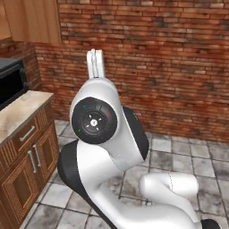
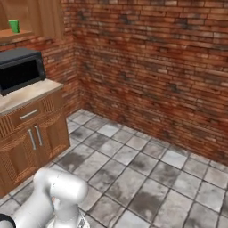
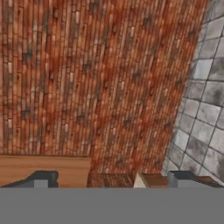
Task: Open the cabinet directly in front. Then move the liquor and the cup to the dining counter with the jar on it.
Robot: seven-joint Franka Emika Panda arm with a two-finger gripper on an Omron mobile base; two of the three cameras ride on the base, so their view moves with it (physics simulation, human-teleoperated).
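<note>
The claw (image 3: 109, 180) hung empty, its two dark tips standing wide apart at the bottom of the hand view, clamped on nothing and aimed at bare brick wall (image 3: 96, 78) and grey floor tiles (image 3: 203, 100).

Far to the claw's left sat the black microwave (image 2: 20, 69) on a marble desk (image 2: 31, 95), with low base doors (image 2: 31, 142) beneath. Above it and also left of the claw hung the cabinet (image 2: 44, 18), and the cup (image 2: 14, 26) stood on its shelf, well apart from the claw. Whether a door had swung fully open could not be told, only that the shelf lay bare to the right base view. The liquor was nowhere to be made out, nor the dining desk or the jar.

A wooden panel (image 3: 43, 169), likely a cabinet part, showed just beyond the left tip in the hand view.

My judgement: the main risk was the arm (image 1: 107, 134) swinging left toward the shelf and clipping that panel or the microwave top, since the hand pointed away from its goal. A hasty reach could also tip the light cup off the shelf edge. With the liquor unseen, a blind approach might knock it over behind the cup.
</note>
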